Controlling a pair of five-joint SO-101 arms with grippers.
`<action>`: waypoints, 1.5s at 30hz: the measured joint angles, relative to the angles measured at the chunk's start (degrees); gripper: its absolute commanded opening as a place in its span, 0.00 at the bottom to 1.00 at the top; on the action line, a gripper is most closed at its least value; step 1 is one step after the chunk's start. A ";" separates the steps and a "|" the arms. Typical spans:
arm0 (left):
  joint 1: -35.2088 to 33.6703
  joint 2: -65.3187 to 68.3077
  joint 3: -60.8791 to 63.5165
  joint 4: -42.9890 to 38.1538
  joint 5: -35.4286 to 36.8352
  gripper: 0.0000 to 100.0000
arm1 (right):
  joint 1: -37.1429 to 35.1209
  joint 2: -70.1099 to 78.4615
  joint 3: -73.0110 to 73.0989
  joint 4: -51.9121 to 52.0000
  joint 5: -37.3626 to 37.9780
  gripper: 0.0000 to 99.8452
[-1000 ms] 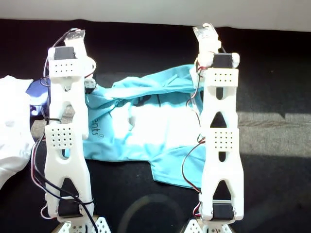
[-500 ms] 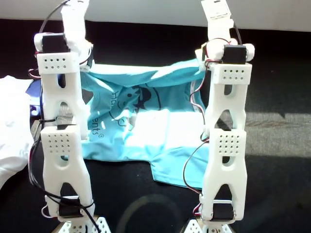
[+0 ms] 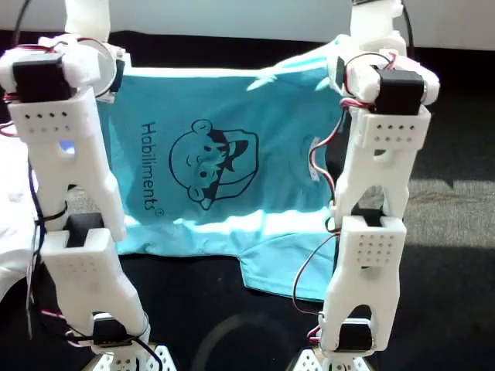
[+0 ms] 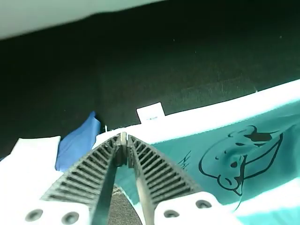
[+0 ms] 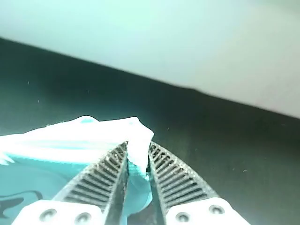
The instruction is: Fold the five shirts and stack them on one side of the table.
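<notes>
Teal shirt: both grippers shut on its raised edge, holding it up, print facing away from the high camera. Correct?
One thing is off: in the high view the print on the teal shirt faces the camera. The rest stands: left gripper and right gripper are both shut on its raised edge, holding it up.

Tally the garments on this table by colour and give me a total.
turquoise shirt: 1
white cloth: 1 (a heap; I cannot tell whether it is more than one piece)
blue cloth: 1
Total: 3
</notes>
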 measured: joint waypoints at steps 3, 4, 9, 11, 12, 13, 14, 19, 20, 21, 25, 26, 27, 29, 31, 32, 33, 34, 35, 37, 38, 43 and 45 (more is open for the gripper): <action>-0.44 -6.77 0.00 0.00 0.00 0.01 | 1.49 -6.68 0.00 0.00 0.00 0.01; -0.53 -9.14 0.00 0.18 0.00 0.01 | 1.93 -8.97 0.00 0.00 0.00 0.01; -1.93 -20.40 0.18 0.35 0.00 0.01 | 2.55 -20.04 -0.09 0.00 1.49 0.01; -3.25 -24.97 1.49 0.35 0.00 0.01 | 2.55 -24.88 -0.09 0.00 3.16 0.01; -3.96 -27.34 2.37 0.35 0.00 0.01 | 2.55 -27.60 -0.09 0.00 3.69 0.01; -4.57 -29.71 3.34 0.35 0.00 0.01 | 2.55 -30.42 -0.09 0.00 4.13 0.01; -5.27 -32.26 4.22 0.35 0.00 0.01 | 2.55 -33.32 -0.09 0.00 4.31 0.01; -6.33 -45.27 9.93 0.35 0.00 0.01 | 2.64 -47.82 -0.79 0.00 4.40 0.01; -6.42 -47.47 10.90 0.35 0.00 0.01 | 2.64 -50.02 -0.88 0.00 4.40 0.01; -6.68 -49.41 12.13 0.35 0.00 0.01 | 2.64 -51.69 -0.88 0.00 4.40 0.01; -6.86 -55.82 14.59 0.35 0.00 0.01 | 2.99 -57.49 -1.14 0.00 4.84 0.01; -6.86 -56.88 14.95 0.35 0.00 0.01 | 3.16 -58.46 -1.14 0.00 5.36 0.01; -6.86 -57.76 15.38 0.35 0.00 0.01 | 3.16 -59.34 -1.14 0.00 6.33 0.01; -6.95 -59.25 15.47 0.35 0.00 0.01 | 3.16 -60.75 -1.14 0.00 8.35 0.01; -7.30 -60.75 15.38 0.35 0.00 0.01 | 3.16 -61.89 -1.14 0.00 9.41 0.01; -7.38 -61.36 15.03 0.35 0.00 0.01 | 3.16 -62.33 -1.14 0.00 9.58 0.01; -7.38 -61.98 15.03 0.35 0.00 0.01 | 3.16 -62.77 -1.23 0.00 9.76 0.01; -7.38 -62.15 15.12 0.35 0.00 0.01 | 3.16 -62.95 -1.23 0.00 9.85 0.01; -7.38 -62.15 15.21 0.35 0.00 0.01 | 3.16 -63.03 -1.23 0.00 9.85 0.01; -7.38 -62.07 15.74 0.35 0.00 0.01 | 3.16 -63.03 -1.23 0.00 9.85 0.01; -7.38 -62.07 15.82 0.35 0.00 0.01 | 3.16 -62.86 -1.23 0.00 9.85 0.01; -7.38 -61.80 20.92 -0.62 0.00 0.01 | 3.16 -57.05 -1.32 0.00 9.85 0.01; -7.38 -60.13 24.18 -2.46 0.00 0.01 | 3.16 -52.31 -1.32 0.00 9.85 0.01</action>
